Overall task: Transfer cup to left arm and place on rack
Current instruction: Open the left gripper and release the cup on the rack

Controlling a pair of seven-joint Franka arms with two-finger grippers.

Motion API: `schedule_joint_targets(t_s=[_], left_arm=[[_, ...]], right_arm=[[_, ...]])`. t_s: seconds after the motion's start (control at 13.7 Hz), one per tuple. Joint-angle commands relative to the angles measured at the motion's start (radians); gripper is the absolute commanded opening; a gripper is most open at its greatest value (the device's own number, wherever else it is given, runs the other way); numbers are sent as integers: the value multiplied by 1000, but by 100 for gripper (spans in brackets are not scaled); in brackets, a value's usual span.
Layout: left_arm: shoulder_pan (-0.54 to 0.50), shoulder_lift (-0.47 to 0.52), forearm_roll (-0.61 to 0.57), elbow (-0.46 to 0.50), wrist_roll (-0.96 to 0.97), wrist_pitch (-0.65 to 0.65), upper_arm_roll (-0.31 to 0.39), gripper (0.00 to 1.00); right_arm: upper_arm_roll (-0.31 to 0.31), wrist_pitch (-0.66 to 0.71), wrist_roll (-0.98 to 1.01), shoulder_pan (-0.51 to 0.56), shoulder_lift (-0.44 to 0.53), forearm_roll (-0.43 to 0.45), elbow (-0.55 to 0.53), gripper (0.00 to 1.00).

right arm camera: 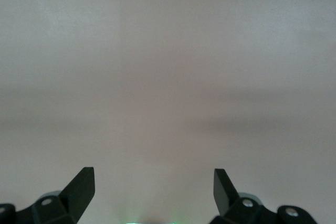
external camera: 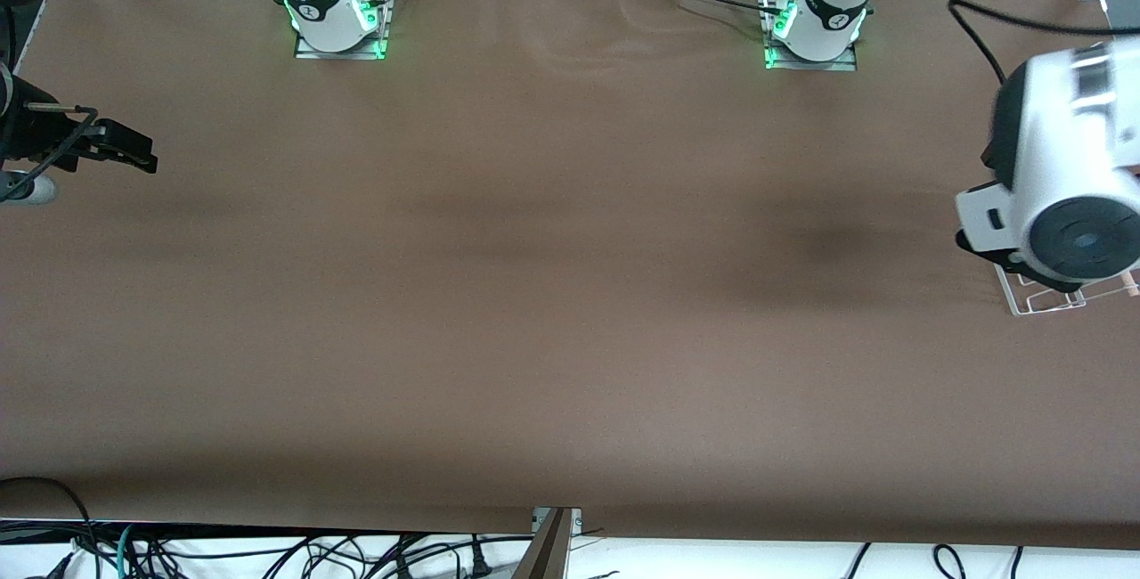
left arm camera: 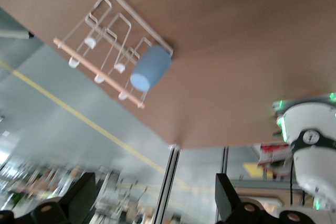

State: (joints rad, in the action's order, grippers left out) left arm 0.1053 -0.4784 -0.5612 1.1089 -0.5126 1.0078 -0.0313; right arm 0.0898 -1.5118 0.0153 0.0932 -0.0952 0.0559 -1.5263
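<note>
The light-blue cup (left arm camera: 150, 68) rests tilted on the white wire rack (left arm camera: 113, 40), at the corner beside its wooden rod (left arm camera: 100, 73). In the front view only a corner of the rack (external camera: 1051, 298) shows at the left arm's end of the table, under the left arm's white hand (external camera: 1060, 196), which hides the cup. My left gripper (left arm camera: 155, 198) is open and empty, lifted well away from the rack. My right gripper (right arm camera: 152, 187) is open with nothing between its fingers; the right arm's wrist (external camera: 89, 141) waits at the right arm's end of the table.
The two arm bases (external camera: 334, 9) (external camera: 815, 18) stand along the table's back edge, with a black cable (external camera: 975, 36) trailing near the left one. More cables (external camera: 356, 552) hang below the front edge. The rack sits close to the table's end edge (left arm camera: 173, 145).
</note>
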Motion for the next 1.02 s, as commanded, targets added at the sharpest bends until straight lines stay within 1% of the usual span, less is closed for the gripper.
schedule_joint_targets(t_s=[0.0, 0.15, 0.22, 0.36, 0.51, 0.73, 0.8, 0.95], left_arm=[[-103, 180, 163, 198, 40, 153, -4, 100], [-139, 289, 193, 322, 29, 278, -4, 100], [-148, 350, 228, 386, 40, 341, -4, 100], [-182, 435, 321, 465, 58, 440, -2, 100], [-200, 497, 442, 540, 194, 536, -2, 100], [-187, 593, 568, 678, 447, 659, -2, 100], [-176, 607, 586, 699, 503, 685, -2, 100], [-165, 607, 587, 700, 534, 692, -5, 100]], right_arm=[[5, 22, 9, 7, -11, 5, 29, 100], [5, 22, 9, 7, -11, 5, 29, 100], [5, 22, 9, 7, -11, 5, 29, 100], [5, 22, 9, 7, -11, 5, 28, 100], [5, 22, 9, 7, -11, 5, 29, 100], [5, 22, 9, 8, -11, 5, 29, 100], [5, 22, 11, 8, -11, 5, 29, 100], [5, 21, 11, 8, -11, 5, 29, 100]])
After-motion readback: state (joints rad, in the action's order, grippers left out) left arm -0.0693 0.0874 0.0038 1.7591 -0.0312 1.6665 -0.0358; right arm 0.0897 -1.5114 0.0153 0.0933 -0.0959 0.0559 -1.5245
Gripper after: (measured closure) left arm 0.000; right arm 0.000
